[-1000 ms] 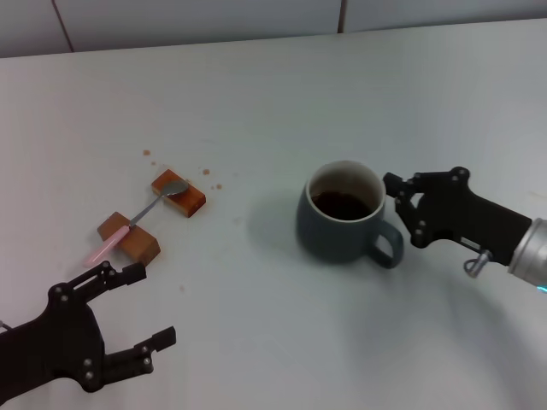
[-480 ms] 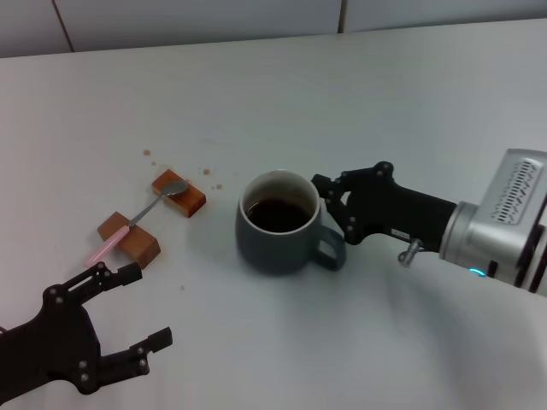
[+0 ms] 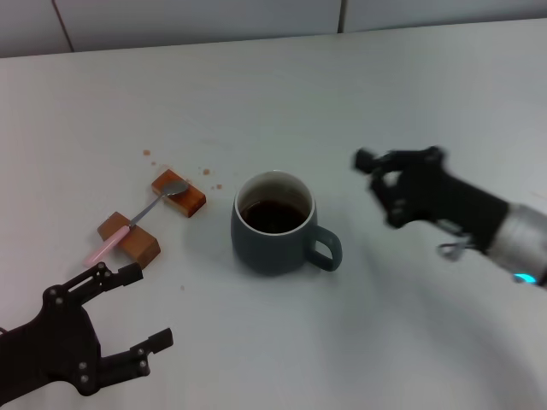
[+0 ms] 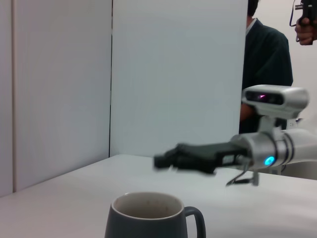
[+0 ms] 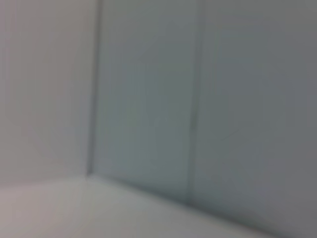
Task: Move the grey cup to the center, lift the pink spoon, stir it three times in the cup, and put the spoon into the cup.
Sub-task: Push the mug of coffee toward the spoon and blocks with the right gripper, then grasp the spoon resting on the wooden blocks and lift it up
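Head view: the grey cup stands upright near the middle of the counter, dark liquid inside, loop handle turned toward my right side. My right hand is off the cup, apart from it on the right-edge side and raised; it is blurred, but its fingers are pressed together. The pink spoon lies across two brown blocks toward the left edge, bowl on the farther block, pink handle overhanging the nearer one. My left hand sits by the near-left corner, fingers spread, holding nothing, close to the spoon's handle end.

Left wrist view: the cup is in the foreground, rim level; my right hand hangs above and beyond it, clear of the rim.

Right wrist view: only wall panels and a strip of counter; no task item visible.

Risks, as I judge them: the spoon is slim and merely resting on the blocks, so an off-centre pinch could tip it off or drag a block. The cup is filled; vigorous stirring or a knock on the rim could slop liquid onto the counter.
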